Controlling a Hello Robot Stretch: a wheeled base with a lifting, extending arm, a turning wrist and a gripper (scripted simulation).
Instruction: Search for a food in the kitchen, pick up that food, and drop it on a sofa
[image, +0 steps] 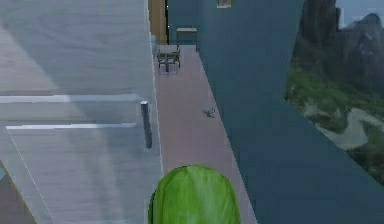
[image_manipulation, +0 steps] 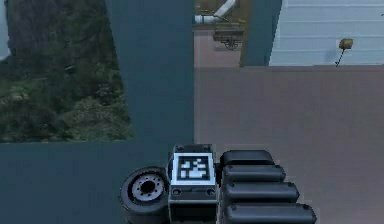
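- Facing a reddish-brown corridor floor (image: 190, 110); green ribbed rounded blob (image: 195, 197) at the forward view's bottom edge.
- Jaws: cannot tell whether they grasp anything.

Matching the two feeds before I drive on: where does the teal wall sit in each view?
Forward view: the teal wall runs along the right side of the brown floor, from the far end to the bottom right corner.
Arm side view: the teal wall is a broad upright panel left of the middle, with a lower band across the bottom left.
Shared landmark: the rocky green landscape, at the forward view's right and the arm side view's left.
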